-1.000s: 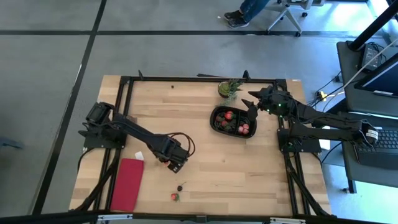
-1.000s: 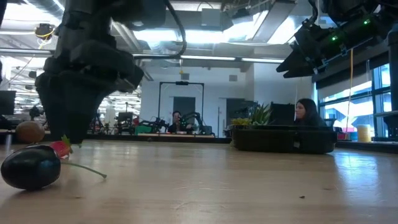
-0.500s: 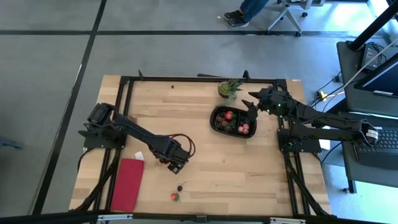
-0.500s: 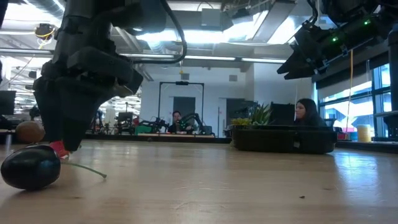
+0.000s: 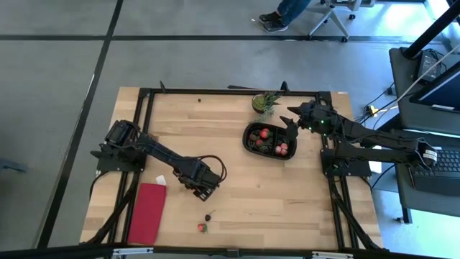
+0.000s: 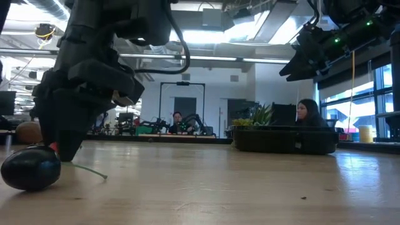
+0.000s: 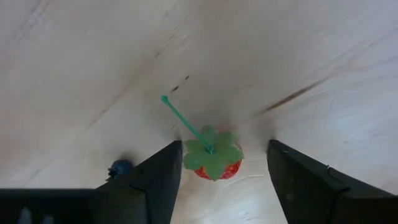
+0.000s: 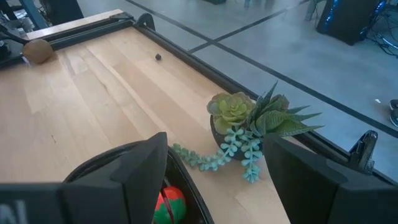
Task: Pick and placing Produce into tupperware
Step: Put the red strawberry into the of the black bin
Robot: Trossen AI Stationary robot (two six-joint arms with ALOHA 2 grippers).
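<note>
A red strawberry piece with a green top and stem (image 7: pixel 213 160) lies on the wood between the fingers of my left gripper (image 7: pixel 225 149). That gripper is open and points down at mid-table (image 5: pixel 203 189); its fingers stand on either side of the piece without touching it. A dark berry (image 5: pixel 208 216) (image 6: pixel 30 167) and another red piece (image 5: pixel 203 227) rest on the table nearer the front edge. The black oval tupperware (image 5: pixel 251 144) (image 6: pixel 284 139) holds several red pieces. My right gripper (image 5: pixel 291 119) (image 8: pixel 214 163) hovers open over the tupperware's far right rim.
A green potted plant (image 5: pixel 264 102) (image 8: pixel 249 124) stands just beyond the tupperware. A flat red cloth (image 5: pixel 147 212) lies at the table's front left. A brown round thing (image 8: pixel 38 50) sits near my left arm. Bare wood spans the middle.
My left gripper has come down over the strawberry piece, so its fingers now stand low on either side of it and hide most of it in the low view. The strawberry and the dark berry have stayed in place.
</note>
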